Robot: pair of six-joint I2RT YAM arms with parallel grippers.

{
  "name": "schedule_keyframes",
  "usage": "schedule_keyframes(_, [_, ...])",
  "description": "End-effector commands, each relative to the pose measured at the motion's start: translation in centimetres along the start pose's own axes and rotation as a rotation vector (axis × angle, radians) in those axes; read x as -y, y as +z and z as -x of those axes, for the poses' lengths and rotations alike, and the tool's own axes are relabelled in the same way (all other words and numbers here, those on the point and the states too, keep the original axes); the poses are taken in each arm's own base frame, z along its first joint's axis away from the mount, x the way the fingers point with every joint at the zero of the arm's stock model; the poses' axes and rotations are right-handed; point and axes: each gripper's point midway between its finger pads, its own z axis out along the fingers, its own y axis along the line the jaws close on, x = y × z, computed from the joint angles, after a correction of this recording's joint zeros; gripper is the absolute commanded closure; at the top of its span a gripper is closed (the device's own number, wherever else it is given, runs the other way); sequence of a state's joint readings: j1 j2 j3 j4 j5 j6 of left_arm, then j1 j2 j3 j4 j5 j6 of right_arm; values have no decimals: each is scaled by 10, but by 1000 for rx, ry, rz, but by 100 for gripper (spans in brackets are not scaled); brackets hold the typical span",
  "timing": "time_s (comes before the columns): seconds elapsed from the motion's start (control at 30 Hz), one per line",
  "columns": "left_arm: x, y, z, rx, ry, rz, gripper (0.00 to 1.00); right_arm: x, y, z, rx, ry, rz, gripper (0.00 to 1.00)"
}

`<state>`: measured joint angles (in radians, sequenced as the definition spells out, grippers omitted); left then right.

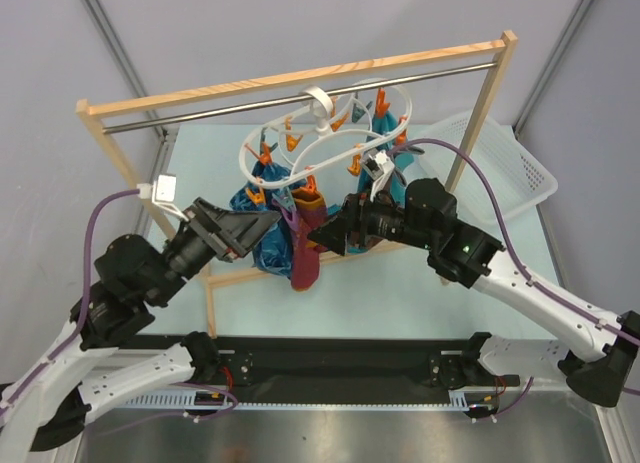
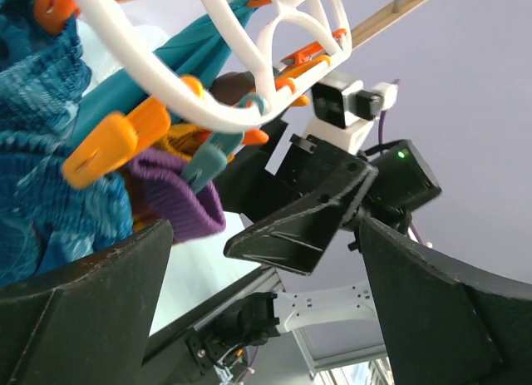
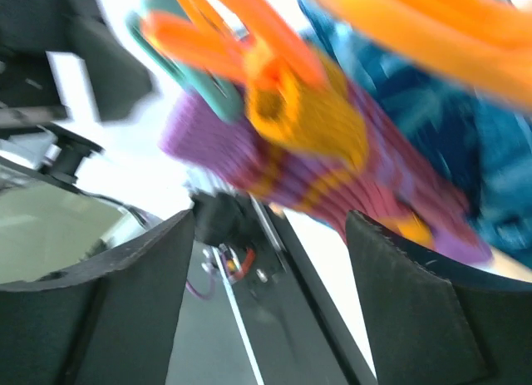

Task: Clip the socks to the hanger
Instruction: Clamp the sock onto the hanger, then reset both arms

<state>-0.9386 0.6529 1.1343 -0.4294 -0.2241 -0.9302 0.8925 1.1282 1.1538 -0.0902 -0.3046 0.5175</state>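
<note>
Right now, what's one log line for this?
left jaws: open | right jaws: open | striped sock: hanging from hanger | both jaws: beside sock

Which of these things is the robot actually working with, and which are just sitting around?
In the job: white plastic ring hanger with orange and teal clips; magenta-purple striped sock hanging below it; left gripper and right gripper, both open.
Just around: wooden-framed rack with metal bar; white plastic basket; teal-blue knitted cloths clipped up.
</note>
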Motion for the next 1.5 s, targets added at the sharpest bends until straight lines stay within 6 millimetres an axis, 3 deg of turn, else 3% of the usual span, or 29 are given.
schedule_keyframes(0.0, [-2, -21, 0, 2, 59, -50, 1, 3, -26, -4, -49, -56, -66, 21])
schedule_keyframes(0.13, [-4, -39, -2, 5, 96, -102, 0, -1, -55, -7, -49, -76, -103, 7])
schedule_keyframes(0.23, [-9, -48, -8, -6, 154, -132, 1, 12, -83, -10, -7, -65, -202, 0])
schedule_keyframes(0.27, [-18, -46, -15, -19, 179, -121, 0, 25, -91, -7, 32, -58, -275, 0])
schedule_keyframes(0.3, [-24, -46, -20, -26, 204, -115, 1, 41, -95, -25, 12, -44, -326, 0])
schedule_keyframes(0.33, [-26, -51, -20, -13, 253, -145, 1, 44, -109, -22, 66, -48, -344, 0])
schedule_keyframes(0.37, [-44, -45, -33, -35, 278, -115, 0, 58, -115, -23, 108, -46, -403, 0])
schedule_keyframes(0.4, [-52, -45, -37, -33, 307, -108, 0, 80, -113, -46, 102, -42, -448, 0])
schedule_keyframes(0.43, [-54, -43, -39, -14, 316, -126, 1, 84, -124, -42, 168, -47, -459, 0])
schedule_keyframes(0.47, [-72, -43, -50, -16, 325, -118, 0, 92, -125, -51, 181, -51, -466, 0])
schedule_keyframes(0.5, [-79, -42, -55, -6, 334, -119, 0, 104, -122, -66, 198, -55, -466, 0])
schedule_keyframes(0.53, [-80, -41, -54, 22, 330, -142, 0, 108, -126, -69, 238, -56, -461, 0])
schedule_keyframes(0.57, [-95, -42, -65, 24, 337, -143, 0, 110, -127, -73, 264, -60, -445, 0])
schedule_keyframes(0.6, [-96, -41, -65, 52, 321, -163, 0, 121, -121, -89, 282, -62, -428, 0])
schedule_keyframes(0.63, [-101, -42, -67, 70, 306, -169, 0, 120, -119, -94, 302, -66, -389, 0])
schedule_keyframes(0.67, [-116, -41, -80, 72, 298, -176, 0, 110, -122, -83, 383, -63, -332, 0])
schedule_keyframes(0.7, [-113, -42, -79, 105, 268, -214, 0, 113, -121, -92, 390, -56, -312, 0])
schedule_keyframes(0.73, [-117, -42, -84, 115, 254, -234, 1, 120, -116, -117, 354, -59, -279, 0])
schedule_keyframes(0.77, [-140, -35, -107, 73, 251, -214, 1, 120, -118, -121, 381, -60, -246, 0])
schedule_keyframes(0.8, [-130, -39, -102, 124, 207, -286, 0, 114, -119, -118, 435, -41, -199, 0])
schedule_keyframes(0.83, [-134, -38, -109, 117, 197, -300, 0, 131, -117, -141, 419, -26, -216, 0])
schedule_keyframes(0.87, [-145, -33, -127, 67, 198, -303, 0, 128, -122, -138, 492, -9, -171, 0])
schedule_keyframes(0.93, [-148, -29, -139, 39, 180, -329, 1, 143, -123, -151, 495, 59, -214, 0])
schedule_keyframes(0.97, [-163, -25, -155, 7, 172, -317, 0, 145, -122, -154, 481, 50, -224, 1])
schedule_keyframes(1.0, [-156, -27, -153, 32, 137, -364, 1, 147, -121, -160, 458, 47, -236, 0])
schedule_keyframes(1.07, [-167, -26, -168, 9, 107, -380, 0, 155, -121, -165, 440, 58, -272, 0])
schedule_keyframes(1.27, [-171, -27, -178, -18, 78, -400, 1, 185, -127, -189, 384, 169, -432, 0])
schedule_keyframes(1.47, [-176, -26, -183, -41, 72, -380, 1, 194, -131, -192, 389, 168, -488, 0])
